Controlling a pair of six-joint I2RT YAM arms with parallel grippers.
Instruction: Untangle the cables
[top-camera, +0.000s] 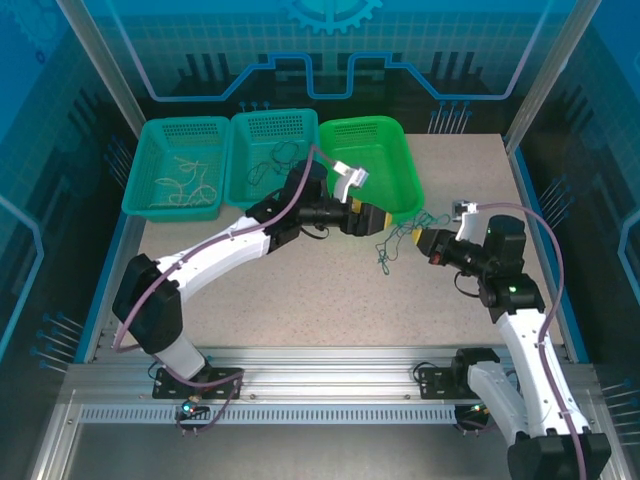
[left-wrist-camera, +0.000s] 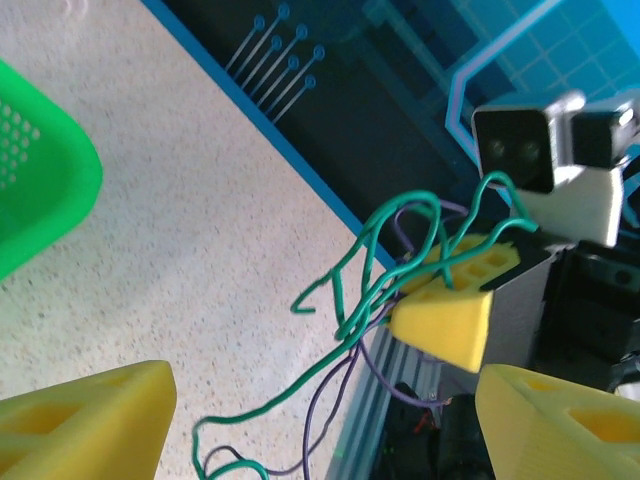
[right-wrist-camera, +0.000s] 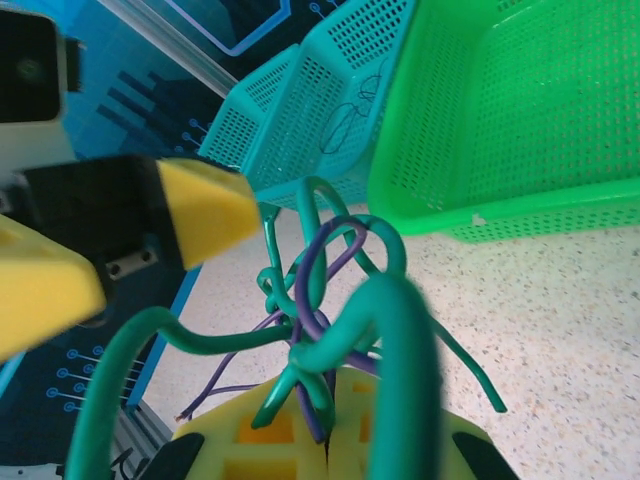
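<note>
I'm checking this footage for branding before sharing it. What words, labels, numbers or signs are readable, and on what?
None: no word, number or brand is readable in any view.
The back wall shows only a gear outline and circuit lines, no letters.
The green basket and the cables carry no label.

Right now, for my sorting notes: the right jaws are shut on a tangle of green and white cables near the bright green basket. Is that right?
The colour is wrong: the right wrist view shows the right jaws shut on green and purple cables, not white, near the bright green basket.
</note>
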